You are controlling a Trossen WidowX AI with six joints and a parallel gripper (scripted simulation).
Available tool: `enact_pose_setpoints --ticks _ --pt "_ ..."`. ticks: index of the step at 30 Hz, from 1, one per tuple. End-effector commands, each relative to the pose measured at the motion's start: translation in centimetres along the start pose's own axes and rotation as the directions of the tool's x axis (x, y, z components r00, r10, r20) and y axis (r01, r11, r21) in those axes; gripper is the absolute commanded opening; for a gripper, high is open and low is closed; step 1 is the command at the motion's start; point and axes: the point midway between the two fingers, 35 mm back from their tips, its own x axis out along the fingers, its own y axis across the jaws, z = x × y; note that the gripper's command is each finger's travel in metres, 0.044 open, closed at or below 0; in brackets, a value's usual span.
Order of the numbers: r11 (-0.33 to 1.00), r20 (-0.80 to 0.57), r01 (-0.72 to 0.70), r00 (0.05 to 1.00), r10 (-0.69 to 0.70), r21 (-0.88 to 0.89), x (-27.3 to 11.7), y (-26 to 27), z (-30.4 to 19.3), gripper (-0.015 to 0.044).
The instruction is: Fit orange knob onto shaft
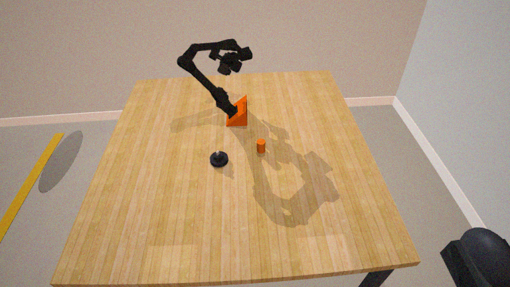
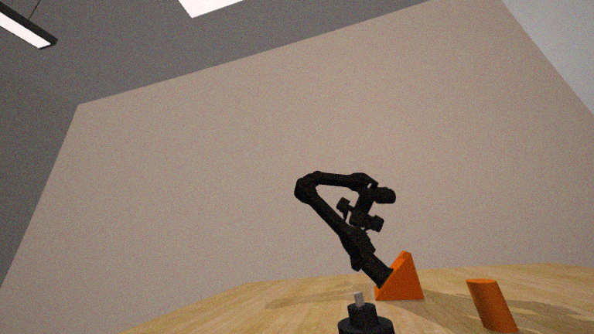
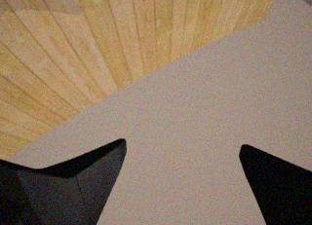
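Note:
The orange knob (image 1: 261,146) (image 2: 491,305) stands upright on the table, to the right of the pedestal; its underside is hidden. The round dark pedestal (image 1: 218,160) (image 2: 366,325) stands on the table with the silver shaft (image 1: 217,152) (image 2: 359,298) pointing up and bare. Which way the shaft's flat side faces is too small to tell. My gripper (image 3: 183,149) is open, with nothing between its fingers in the wrist view. It is raised high at the back, well above the table and behind both the knob and the pedestal.
My arm rises from an orange wedge-shaped base (image 1: 240,117) (image 2: 401,284) at the back of the wooden table (image 1: 169,200). The arm's shadow falls around the knob and toward the front right. The wrist view shows the table's edge and a plain surface beyond it.

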Motion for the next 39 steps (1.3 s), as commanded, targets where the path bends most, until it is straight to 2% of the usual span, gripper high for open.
enact_pose_setpoints --ticks 1,3,6,11,18,22,28,39 --pt "1.0 0.0 0.0 1.0 0.0 0.0 0.0 0.0 0.0 0.0426" --pt "0.998 0.001 -0.028 1.0 0.028 -0.05 -0.6 0.5 -0.2 0.044" --pt "0.957 0.008 -0.14 0.989 0.147 -0.254 -3.3 2.9 -1.1 0.044" --pt "0.784 0.031 -0.271 0.938 0.346 -0.559 -9.2 6.9 -1.5 0.044" --pt "0.538 0.074 -0.283 0.834 0.547 -0.794 -17.8 11.1 0.2 0.044" --pt "0.432 0.118 -0.216 0.771 0.626 -0.876 -22.3 12.8 2.2 0.044" --pt "0.312 0.218 -0.019 0.674 0.705 -0.95 -28.7 14.7 6.4 0.044" --pt "0.229 0.436 0.41 0.536 0.723 -0.883 -38.3 15.8 17.0 0.044"
